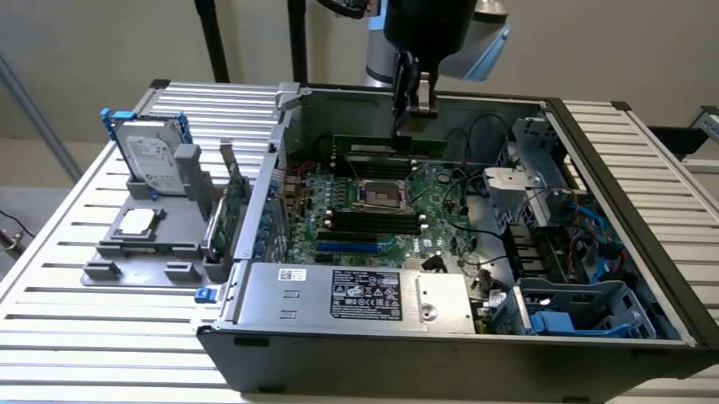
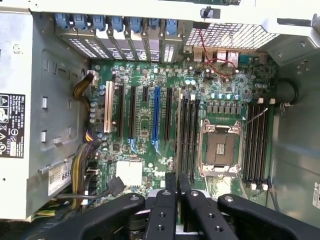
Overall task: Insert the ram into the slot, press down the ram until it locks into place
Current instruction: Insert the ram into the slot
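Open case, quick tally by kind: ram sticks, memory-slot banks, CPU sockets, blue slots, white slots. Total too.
ram: 1, gripped in the end effector
memory-slot banks: 2, one on each side of the socket
CPU socket: 1
blue slot: 1
white slot: 1
Total: 6

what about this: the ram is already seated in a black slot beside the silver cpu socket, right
Not seated. The exterior view shows the ram held in the gripper above the motherboard, and in the wrist view the black slots beside the silver CPU socket stand empty.
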Controlling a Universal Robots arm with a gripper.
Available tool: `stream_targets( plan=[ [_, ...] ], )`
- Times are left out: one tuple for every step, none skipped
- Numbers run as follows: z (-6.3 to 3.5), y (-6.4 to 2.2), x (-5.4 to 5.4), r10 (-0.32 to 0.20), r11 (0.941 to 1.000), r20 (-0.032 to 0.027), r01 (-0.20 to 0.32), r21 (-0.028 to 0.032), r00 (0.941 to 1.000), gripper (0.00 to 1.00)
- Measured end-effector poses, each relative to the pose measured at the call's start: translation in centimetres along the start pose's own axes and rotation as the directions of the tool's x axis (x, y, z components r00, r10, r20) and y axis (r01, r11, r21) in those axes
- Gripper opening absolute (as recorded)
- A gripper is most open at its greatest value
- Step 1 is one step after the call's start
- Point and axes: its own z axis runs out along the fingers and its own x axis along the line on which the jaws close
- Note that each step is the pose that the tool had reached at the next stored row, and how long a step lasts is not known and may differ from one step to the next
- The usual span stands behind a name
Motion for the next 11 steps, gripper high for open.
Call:
stream_targets(
  plan=[
    [0.18,-0.01,0.0,0.000,1.0000,0.0000,0.000,0.0000,1.0000,0.13],
    [0.36,-0.02,0.0,0.000,1.0000,0.0000,0.000,0.0000,1.0000,0.13],
    [0.54,-0.02,0.0,-0.001,1.0000,0.0000,0.001,0.0000,1.0000,0.13],
    [0.72,-0.03,0.0,-0.001,1.0000,-0.0001,0.001,0.0000,1.0000,0.13],
    [0.90,-0.04,0.0,-0.001,1.0000,-0.0001,0.001,0.0000,1.0000,0.13],
    [1.08,-0.04,0.0,-0.001,1.0000,-0.0001,0.001,0.0000,1.0000,0.13],
    [1.27,-0.05,0.0,-0.001,1.0000,0.0000,0.001,0.0000,1.0000,0.13],
    [1.46,-0.09,0.0,-0.001,1.0000,0.0001,0.001,0.0001,1.0000,0.13],
    [1.64,-0.13,0.0,-0.001,1.0000,0.0000,0.001,0.0000,1.0000,0.13],
    [1.81,-0.17,0.0,-0.001,1.0000,-0.0001,0.001,-0.0001,1.0000,0.13],
    [1.99,-0.21,0.0,-0.001,1.0000,-0.0001,0.001,0.0000,1.0000,0.13]
  ],
)
